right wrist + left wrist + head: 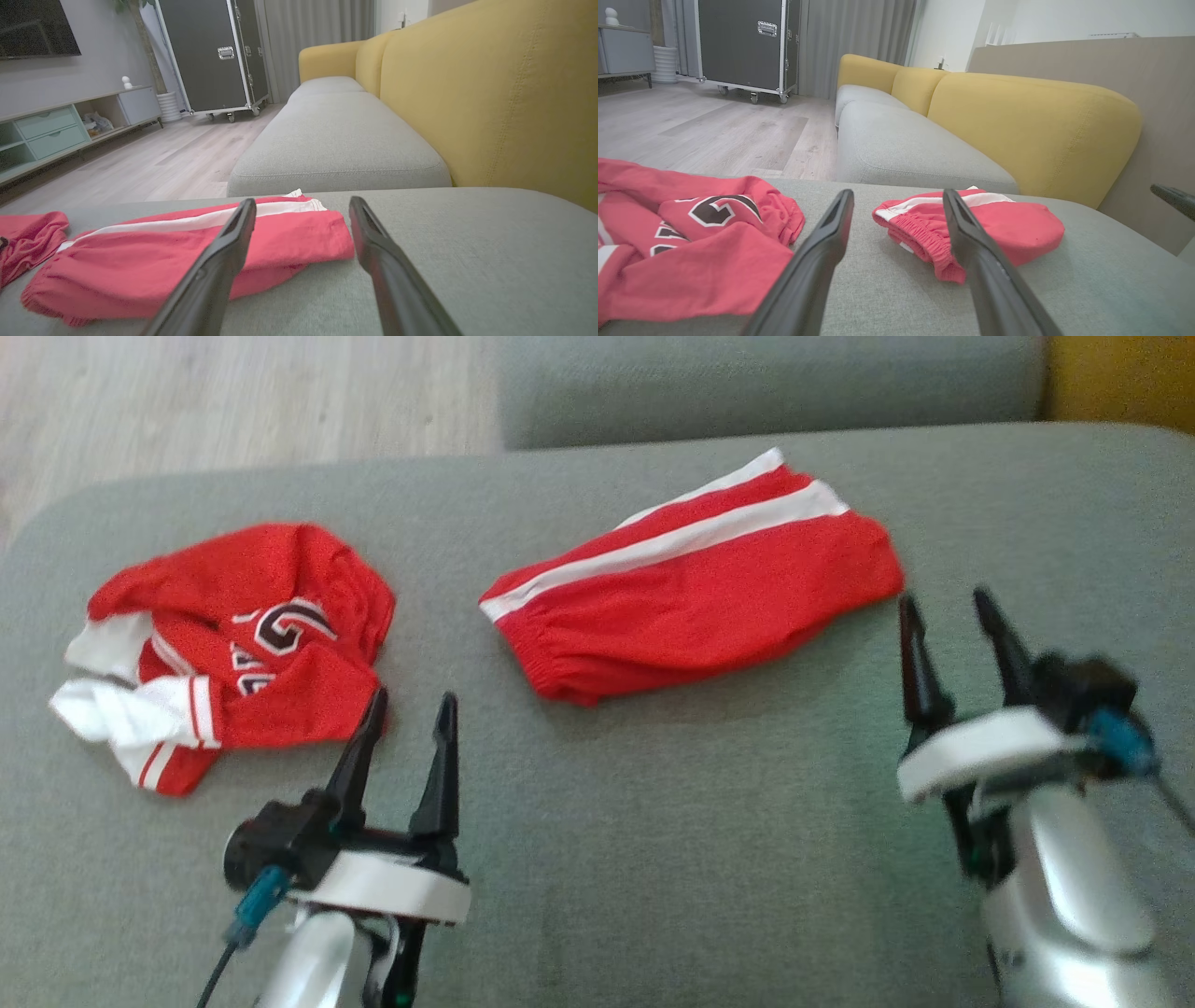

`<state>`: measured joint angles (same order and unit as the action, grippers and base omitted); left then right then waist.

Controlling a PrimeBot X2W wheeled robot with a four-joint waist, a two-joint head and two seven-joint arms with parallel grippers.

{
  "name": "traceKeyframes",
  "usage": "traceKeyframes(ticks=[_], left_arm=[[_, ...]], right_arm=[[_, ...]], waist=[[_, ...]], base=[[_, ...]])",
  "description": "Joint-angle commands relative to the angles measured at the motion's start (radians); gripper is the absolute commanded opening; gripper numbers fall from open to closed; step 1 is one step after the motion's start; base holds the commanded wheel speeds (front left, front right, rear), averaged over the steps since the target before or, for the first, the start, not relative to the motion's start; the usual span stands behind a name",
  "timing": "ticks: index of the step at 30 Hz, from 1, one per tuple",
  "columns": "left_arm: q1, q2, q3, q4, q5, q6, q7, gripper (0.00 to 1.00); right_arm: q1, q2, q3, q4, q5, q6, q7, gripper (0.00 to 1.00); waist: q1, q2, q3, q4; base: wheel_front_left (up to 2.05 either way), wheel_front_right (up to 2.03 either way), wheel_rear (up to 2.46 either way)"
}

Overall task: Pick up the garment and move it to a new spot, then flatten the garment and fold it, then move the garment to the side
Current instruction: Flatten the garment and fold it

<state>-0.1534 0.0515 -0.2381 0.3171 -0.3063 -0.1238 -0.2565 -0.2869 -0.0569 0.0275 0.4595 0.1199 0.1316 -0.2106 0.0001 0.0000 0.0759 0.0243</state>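
Head view: I'm holding left gripper (pixel 413 698) and right gripper (pixel 943 599) spread open, empty; crumpled jersey (pixel 233 644) touching left gripper's outer fingertip.
Left wrist view: folded shorts (pixel 1017 228) lying ahead-right of the fingers.
Right wrist view: shorts lying ahead-left on the grey cushion (pixel 467 242).

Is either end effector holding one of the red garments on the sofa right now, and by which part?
Nothing is held. The left end effector stands open beside the crumpled jersey; the right end effector stands open beside the folded shorts.
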Motion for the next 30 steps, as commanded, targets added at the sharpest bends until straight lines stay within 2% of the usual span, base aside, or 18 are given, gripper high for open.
traceKeyframes(ticks=[1,8,17,23,30], left_arm=[[-0.066,0.001,0.018,-0.033,0.013,-0.001,-0.005,1.00],[-0.125,-0.001,-0.024,-0.024,0.001,-0.005,-0.005,1.00],[-0.197,-0.001,-0.087,-0.024,-0.046,-0.006,-0.005,1.00],[-0.221,-0.001,-0.108,-0.031,-0.066,-0.007,-0.005,1.00],[-0.240,-0.001,-0.125,-0.039,-0.085,-0.001,-0.005,1.00]], right_arm=[[-0.086,0.006,0.009,-0.022,-0.004,-0.001,0.018,1.00],[-0.279,-0.023,-0.119,0.123,-0.008,-0.001,0.151,1.00],[-0.493,-0.121,-0.326,0.437,-0.175,-0.001,0.265,1.00],[-0.567,-0.164,-0.361,0.564,-0.263,-0.001,0.295,1.00],[-0.632,-0.191,-0.341,0.659,-0.335,-0.001,0.310,1.00]], waist=[[-0.0001,0.0000,0.046,0.037],[-0.0001,0.0000,0.133,0.121],[-0.0001,0.0000,0.222,0.227],[-0.0001,0.0000,0.259,0.260],[-0.0001,0.0000,0.284,0.274]], base=[[0.00,0.00,0.00],[0.00,0.00,0.00],[0.00,0.00,0.00],[0.00,0.00,0.00],[0.00,0.00,0.00]])
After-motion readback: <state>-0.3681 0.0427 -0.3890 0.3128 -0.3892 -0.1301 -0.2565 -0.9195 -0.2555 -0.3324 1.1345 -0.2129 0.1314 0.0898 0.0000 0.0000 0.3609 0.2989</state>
